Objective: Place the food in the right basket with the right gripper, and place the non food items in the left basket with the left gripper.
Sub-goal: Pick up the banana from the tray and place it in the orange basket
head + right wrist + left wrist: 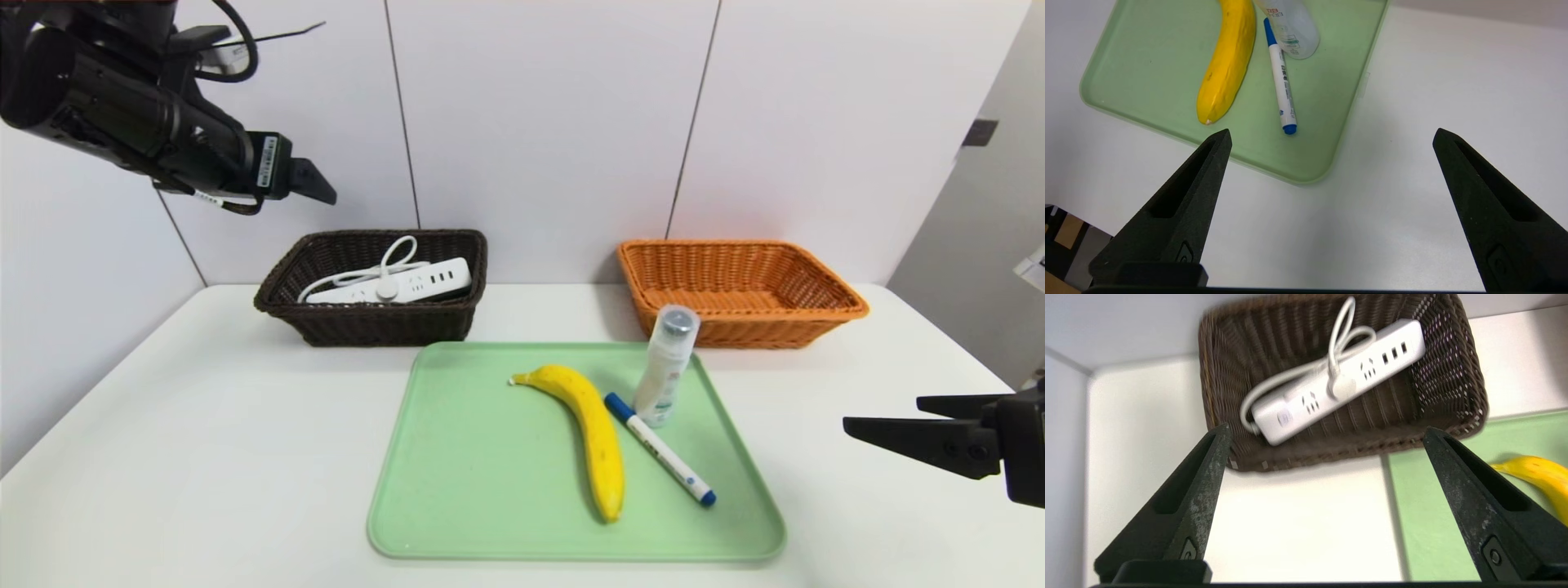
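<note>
The white power strip with its coiled cord lies inside the dark brown left basket. My left gripper hangs open and empty high above that basket, at the upper left of the head view. The yellow banana, the white pen with blue cap and the upright white bottle are on the green tray. The orange right basket holds nothing. My right gripper is open and empty, well above the table to the right of the tray.
The white table ends at a wall just behind the two baskets. In the right wrist view the tray's near corner lies close to the gripper, with bare table beyond it. A gap separates the two baskets.
</note>
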